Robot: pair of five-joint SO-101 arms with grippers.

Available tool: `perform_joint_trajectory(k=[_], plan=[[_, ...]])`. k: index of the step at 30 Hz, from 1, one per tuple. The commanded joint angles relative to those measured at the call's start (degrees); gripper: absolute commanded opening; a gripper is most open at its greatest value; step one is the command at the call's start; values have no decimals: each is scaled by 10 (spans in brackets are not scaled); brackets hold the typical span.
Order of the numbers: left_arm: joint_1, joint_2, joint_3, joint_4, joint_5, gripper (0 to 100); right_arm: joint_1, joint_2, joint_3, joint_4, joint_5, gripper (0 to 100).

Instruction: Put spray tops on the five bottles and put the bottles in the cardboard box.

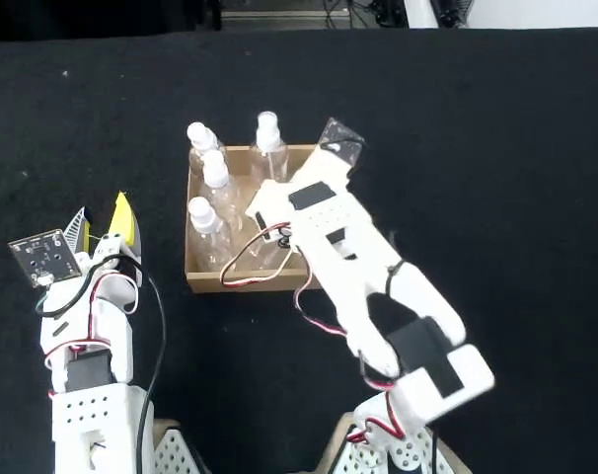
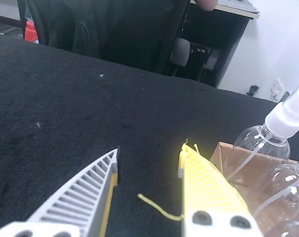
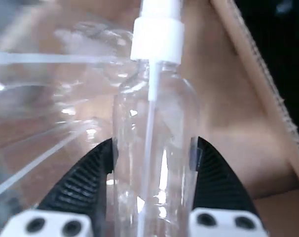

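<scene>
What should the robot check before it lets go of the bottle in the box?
1. White spray top on the clear plastic bottle: ok.
2. Right tool's black fingers on both sides of that bottle: ok.
3. Bottle over the inside of the brown cardboard box: ok.
4. Bottle's base resting on the box floor: cannot tell.
5. Left tool open and clear of the box: ok.

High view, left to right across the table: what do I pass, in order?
In order: left gripper, open → cardboard box, left wall → three spray-topped bottles → fourth bottle at the back → right arm over the box's right side.
</scene>
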Motion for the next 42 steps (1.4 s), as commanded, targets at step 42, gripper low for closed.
perform_joint_trajectory(k=[42], plan=[[-5,-9,14,2,-4,188,513,-284,290,-437,584,145]])
